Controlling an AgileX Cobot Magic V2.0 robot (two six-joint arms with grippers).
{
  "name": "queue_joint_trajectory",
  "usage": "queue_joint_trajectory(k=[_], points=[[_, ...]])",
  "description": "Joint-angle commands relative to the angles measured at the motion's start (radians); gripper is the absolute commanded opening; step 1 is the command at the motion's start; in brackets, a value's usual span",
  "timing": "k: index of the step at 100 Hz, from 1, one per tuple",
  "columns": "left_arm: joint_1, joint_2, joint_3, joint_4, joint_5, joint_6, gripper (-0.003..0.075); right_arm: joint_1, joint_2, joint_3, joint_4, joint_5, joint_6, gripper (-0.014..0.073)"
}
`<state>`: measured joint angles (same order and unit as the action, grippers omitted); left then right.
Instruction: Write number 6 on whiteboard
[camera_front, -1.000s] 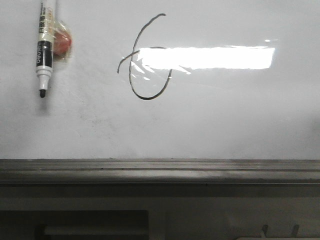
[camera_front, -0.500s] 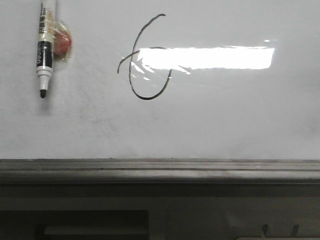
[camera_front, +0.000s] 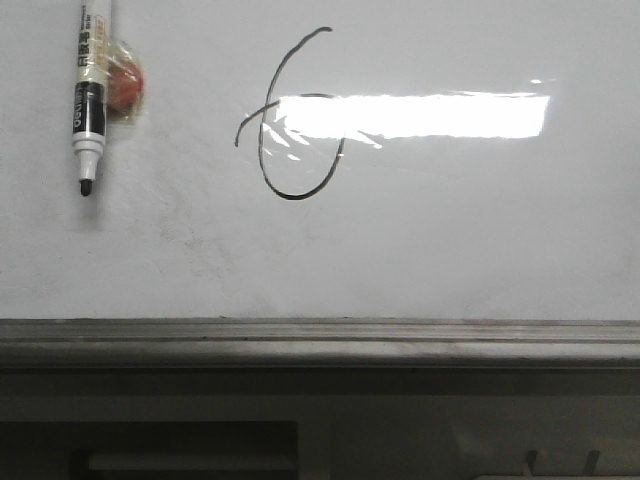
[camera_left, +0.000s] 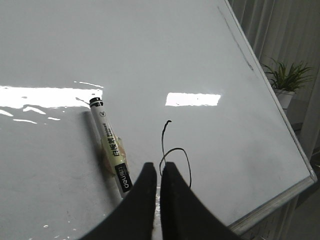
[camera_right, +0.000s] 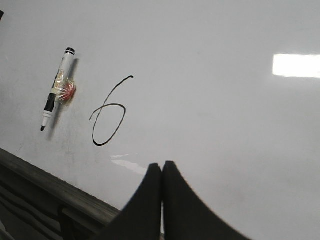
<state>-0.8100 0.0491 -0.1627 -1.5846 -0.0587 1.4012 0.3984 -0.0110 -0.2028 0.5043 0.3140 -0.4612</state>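
Note:
The number 6 (camera_front: 290, 120) is drawn in thin black line on the whiteboard (camera_front: 450, 230), partly under a bright light reflection. It also shows in the left wrist view (camera_left: 175, 157) and the right wrist view (camera_right: 107, 112). A white and black marker pen (camera_front: 90, 100) hangs on the board to the 6's left, tip down, on a red holder (camera_front: 125, 88). My left gripper (camera_left: 157, 166) is shut and empty, away from the board. My right gripper (camera_right: 162, 165) is shut and empty, away from the board, to the 6's right.
A grey metal rail (camera_front: 320, 340) runs along the board's lower edge. A potted plant (camera_left: 287, 80) stands beyond the board's far side in the left wrist view.

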Motion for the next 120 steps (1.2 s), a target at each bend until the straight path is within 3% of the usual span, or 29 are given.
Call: queue_joint_trajectory(k=[1,55,66,71,74,83,95,105,120], points=[[0.001,0.009,-0.027,-0.013,0.000,0.002,-0.0020,-0.007,-0.009,-0.025,0.013,-0.082,-0.011,-0.0065],[0.001,0.009,-0.027,-0.014,0.000,0.002,-0.0020,-0.007,-0.009,-0.025,0.013,-0.082,-0.011,-0.0065],[0.001,0.009,-0.022,0.006,-0.071,-0.002,-0.0020,-0.007,-0.009,-0.025,0.013,-0.082,-0.011,-0.0065],[0.003,0.011,-0.012,0.111,-0.095,-0.057,-0.0020,-0.007,-0.009,-0.025,0.013,-0.082,-0.011,-0.0065],[0.014,0.012,-0.001,0.263,-0.095,-0.127,-0.0020,-0.007,-0.009,-0.025,0.013,-0.082,-0.011,-0.0065],[0.066,0.012,0.025,0.677,-0.088,-0.418,-0.0020,-0.007,-0.009,-0.025,0.013,-0.082,-0.011,-0.0065],[0.190,0.012,0.045,1.086,-0.004,-0.757,-0.0020,-0.007,-0.009,-0.025,0.013,-0.082,-0.011,-0.0065],[0.324,0.012,0.064,1.279,0.051,-0.999,-0.0020,-0.007,-0.009,-0.025,0.013,-0.082,-0.011,-0.0065],[0.509,0.004,0.103,1.394,0.030,-1.163,-0.0020,-0.007,-0.009,-0.025,0.013,-0.082,-0.011,-0.0065]])
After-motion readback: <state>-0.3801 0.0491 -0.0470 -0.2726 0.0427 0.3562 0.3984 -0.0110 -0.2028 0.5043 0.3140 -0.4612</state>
